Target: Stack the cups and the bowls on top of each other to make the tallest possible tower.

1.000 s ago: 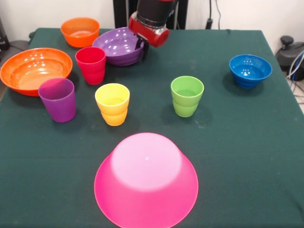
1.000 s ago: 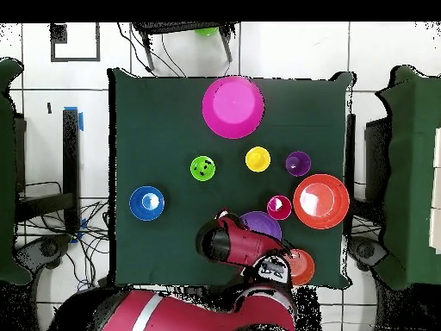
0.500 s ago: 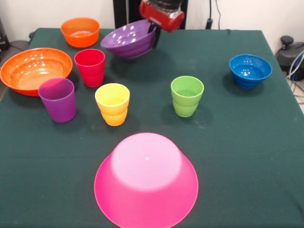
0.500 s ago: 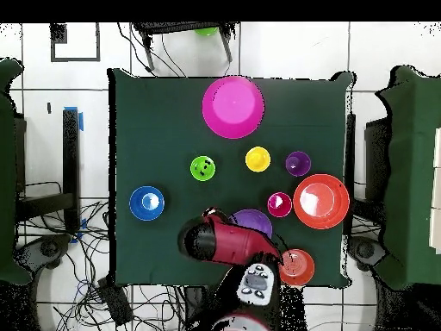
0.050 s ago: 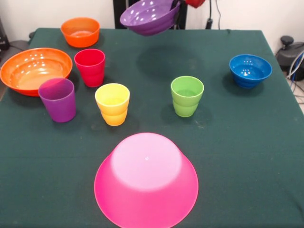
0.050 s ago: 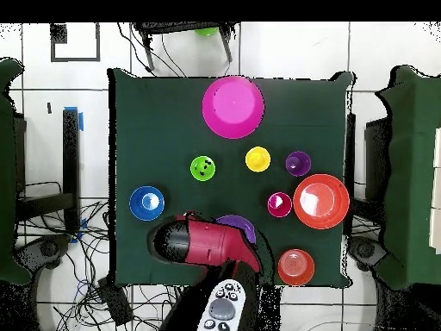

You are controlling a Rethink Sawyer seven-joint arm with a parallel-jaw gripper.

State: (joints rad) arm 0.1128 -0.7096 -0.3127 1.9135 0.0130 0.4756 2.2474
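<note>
Gripping the rim of the medium purple glossy plastic bowl point(image 5: 150, 16), the red and black gripper point(image 5: 176, 4) is holding it tilted, high above the far middle of the green table point(image 5: 247, 142). Light, stiff and slick, it is probably best pinched at the rim. Nearest, the upturned wide pink plastic bowl point(image 5: 146, 178) is waiting as base.

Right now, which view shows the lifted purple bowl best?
Front view: the purple bowl hangs tilted above the table, its inside and ribbed side both visible. Overhead, the arm covers most of it; only a purple sliver shows.
</note>
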